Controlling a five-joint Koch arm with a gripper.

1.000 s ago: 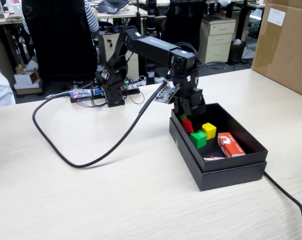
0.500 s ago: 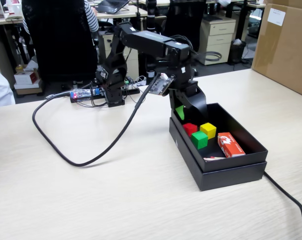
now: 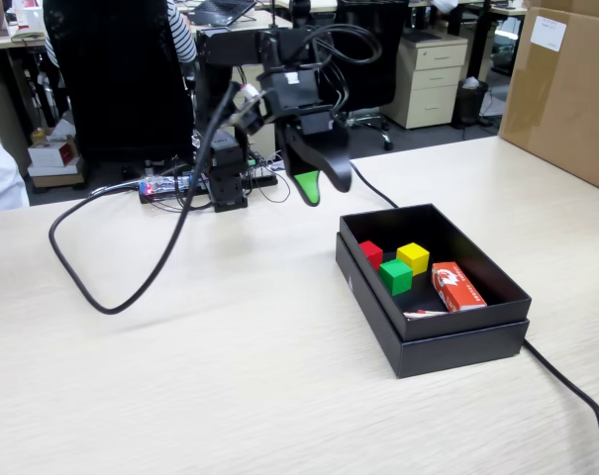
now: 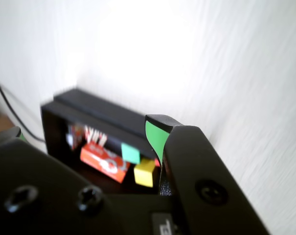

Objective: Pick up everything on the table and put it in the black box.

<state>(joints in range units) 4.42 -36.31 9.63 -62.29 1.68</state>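
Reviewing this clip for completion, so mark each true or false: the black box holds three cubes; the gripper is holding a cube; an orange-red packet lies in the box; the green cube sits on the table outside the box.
1. The black box holds a red cube, yellow cube and green cube: true.
2. The gripper holds a cube: false, it holds nothing.
3. An orange-red packet lies in the box: true.
4. The green cube sits outside the box: false, it is inside.

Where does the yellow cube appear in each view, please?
Fixed view: the yellow cube lies inside the black box, right of centre, behind the green cube.
Wrist view: the yellow cube is low and central, blurred, just left of the claw's green-tipped finger.
Shared landmark: the orange packet in the box, beside the cubes.
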